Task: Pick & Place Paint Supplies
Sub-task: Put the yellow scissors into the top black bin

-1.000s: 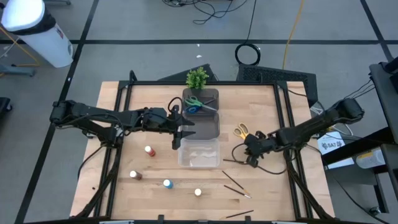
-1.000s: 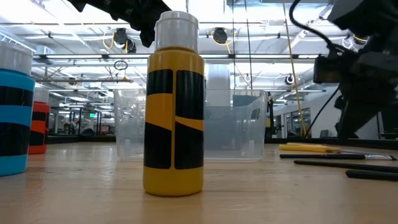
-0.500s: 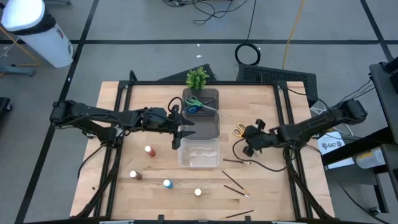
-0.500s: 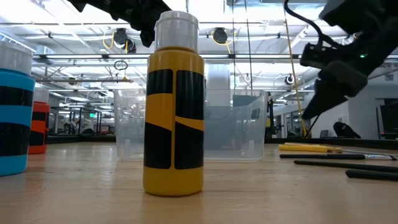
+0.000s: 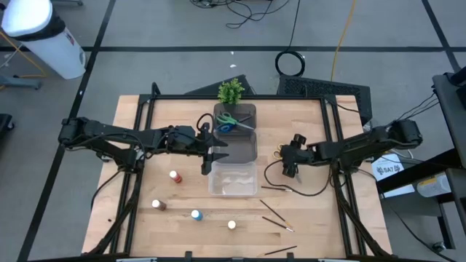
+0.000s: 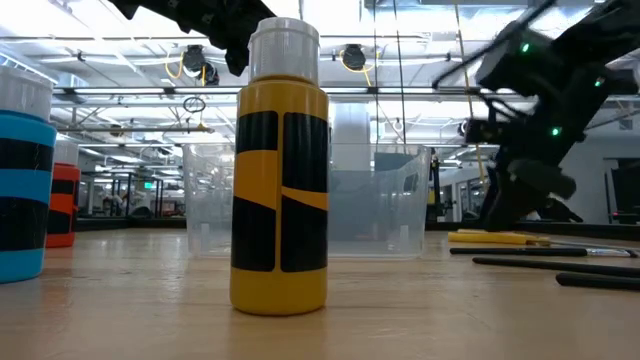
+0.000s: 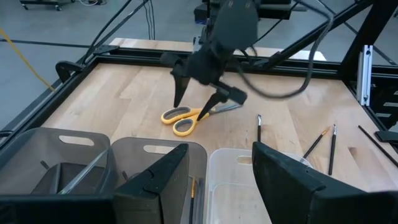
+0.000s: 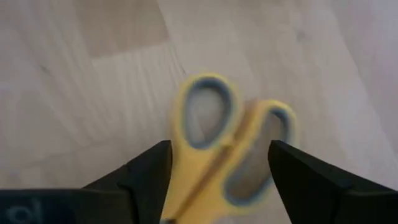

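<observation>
Yellow-handled scissors (image 7: 184,119) lie flat on the table right of the bins. My right gripper (image 7: 198,107) stands open right over them, pointing down, a finger on either side of the handles (image 8: 230,149); I see no touch. My left gripper (image 7: 221,171) hovers open with nothing between its fingers over the dark bin (image 5: 244,145) and the clear bin (image 5: 233,180). Green- and blue-handled scissors (image 5: 229,122) lie in the dark bin. The red (image 5: 175,176), brown (image 5: 157,205), blue (image 5: 195,215) and pale (image 5: 231,225) bottles stand near the front. Thin brushes (image 5: 277,212) lie at the front right.
A small green plant (image 5: 231,91) stands behind the dark bin. One brush (image 5: 276,188) lies just right of the clear bin. A black frame rail (image 5: 336,145) runs along the table's right side. In the low view the yellow bottle (image 6: 280,170) fills the foreground.
My right gripper has moved from the brushes toward the table's far edge and is now over the yellow scissors. The scissors and the brushes lie where they were.
</observation>
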You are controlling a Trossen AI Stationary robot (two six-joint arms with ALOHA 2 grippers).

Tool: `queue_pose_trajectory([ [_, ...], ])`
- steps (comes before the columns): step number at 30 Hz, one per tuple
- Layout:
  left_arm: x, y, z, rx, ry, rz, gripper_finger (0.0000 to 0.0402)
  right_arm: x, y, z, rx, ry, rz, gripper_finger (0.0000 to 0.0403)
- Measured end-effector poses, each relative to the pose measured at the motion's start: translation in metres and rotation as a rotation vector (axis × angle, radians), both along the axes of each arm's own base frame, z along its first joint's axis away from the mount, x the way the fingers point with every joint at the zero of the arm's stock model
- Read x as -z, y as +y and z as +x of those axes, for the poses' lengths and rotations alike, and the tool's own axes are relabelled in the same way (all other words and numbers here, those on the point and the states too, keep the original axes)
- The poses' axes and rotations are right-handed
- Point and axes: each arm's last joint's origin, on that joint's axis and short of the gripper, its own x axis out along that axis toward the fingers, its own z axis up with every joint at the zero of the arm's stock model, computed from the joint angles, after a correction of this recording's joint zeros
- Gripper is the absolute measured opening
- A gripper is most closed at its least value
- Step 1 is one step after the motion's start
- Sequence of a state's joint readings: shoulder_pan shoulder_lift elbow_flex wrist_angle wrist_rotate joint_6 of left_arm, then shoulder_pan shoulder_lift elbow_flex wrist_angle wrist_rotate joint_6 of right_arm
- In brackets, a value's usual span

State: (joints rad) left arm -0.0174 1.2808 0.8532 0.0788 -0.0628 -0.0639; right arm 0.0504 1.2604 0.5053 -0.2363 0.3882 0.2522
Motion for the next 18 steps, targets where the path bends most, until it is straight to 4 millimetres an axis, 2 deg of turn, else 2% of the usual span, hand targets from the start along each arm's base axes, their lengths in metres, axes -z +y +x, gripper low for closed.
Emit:
queue_pose_trajectory([
  [5,0.0,0.0,0.0,0.0,0.0,0.0,0.0189,0.017,-0.007,0.005,0.027,0.085,-0.004,0.0247],
  [10,0.0,0.0,0.0,0.0,0.0,0.0,0.0189,0.033,-0.016,0.003,0.074,0.17,0.115,0.0212],
  [13,0.001,0.0,0.001,0.0,0.003,0.0,0.0189,0.041,-0.021,0.0,0.137,0.228,0.153,0.0171],
  [18,0.003,0.0,0.002,0.0,0.01,-0.001,0.0189,0.05,-0.024,-0.001,0.167,0.282,0.184,0.0074],
])
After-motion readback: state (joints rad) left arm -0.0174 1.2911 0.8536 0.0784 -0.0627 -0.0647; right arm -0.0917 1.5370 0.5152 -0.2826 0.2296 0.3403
